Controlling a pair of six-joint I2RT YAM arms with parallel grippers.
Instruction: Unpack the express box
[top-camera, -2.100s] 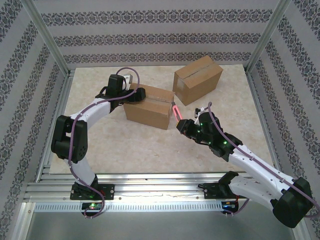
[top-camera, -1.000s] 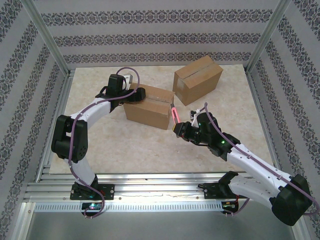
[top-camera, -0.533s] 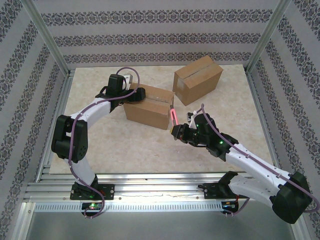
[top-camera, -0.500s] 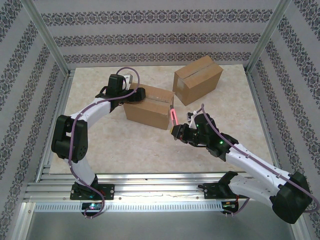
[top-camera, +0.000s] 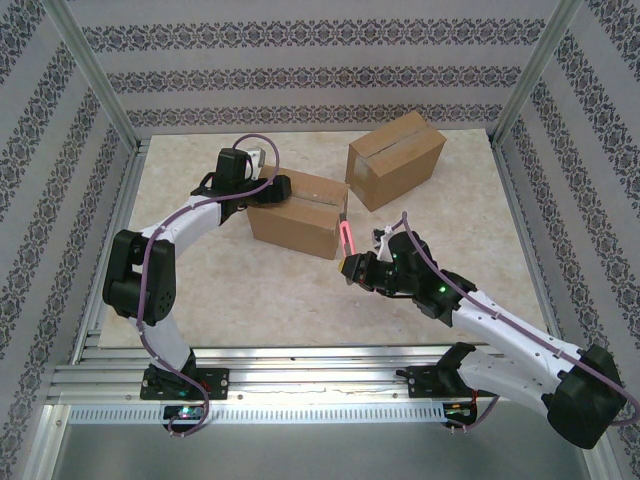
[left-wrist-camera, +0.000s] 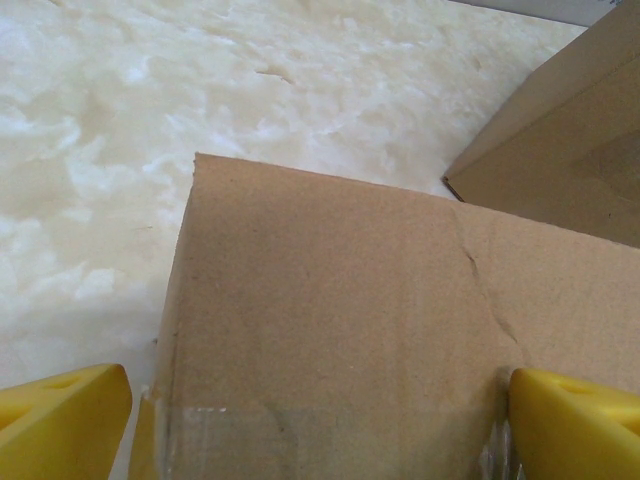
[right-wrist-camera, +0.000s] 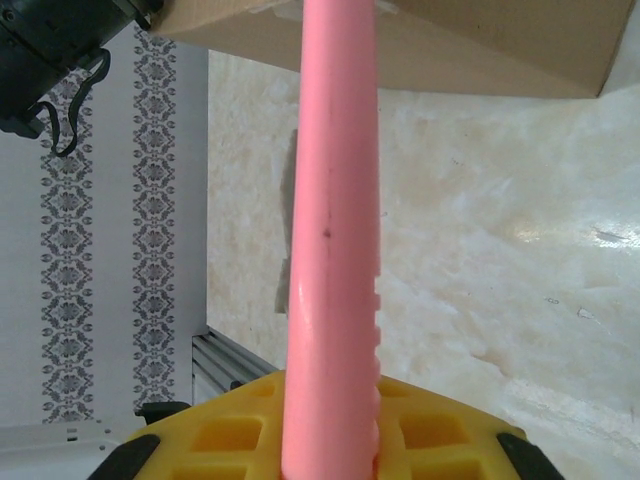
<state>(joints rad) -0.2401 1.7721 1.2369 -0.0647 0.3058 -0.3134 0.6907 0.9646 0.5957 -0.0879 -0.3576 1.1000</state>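
My left gripper (left-wrist-camera: 320, 430) stands wide, its yellow fingers (left-wrist-camera: 60, 420) straddling one end of the near cardboard box (left-wrist-camera: 350, 300), one on each side of it. Whether they press the cardboard I cannot tell. A strip of clear tape (left-wrist-camera: 280, 430) runs across the box just between those fingers. In the top view this gripper (top-camera: 275, 187) sits on the box's top at its 10 o'clock corner.

My right gripper (right-wrist-camera: 330, 430) is nearly closed on a pink tool (right-wrist-camera: 335, 200), a slim plastic stick with small ridges along one edge, gripped at its base between the yellow pads (right-wrist-camera: 230, 430). The tool stands out straight from the jaws towards the lower edge of the box. From above, the right gripper (top-camera: 352, 265) lies at 5 o'clock of the near cardboard box (top-camera: 300, 215), and the pink tool (top-camera: 346, 237) points to 12 o'clock, its tip at the box's right front corner. I cannot tell whether it touches.

The box rests near the middle of the marbled table (top-camera: 250, 290). A second cardboard box (top-camera: 395, 160), taped along its top seam, sits at 2 o'clock of the first, just beside it.
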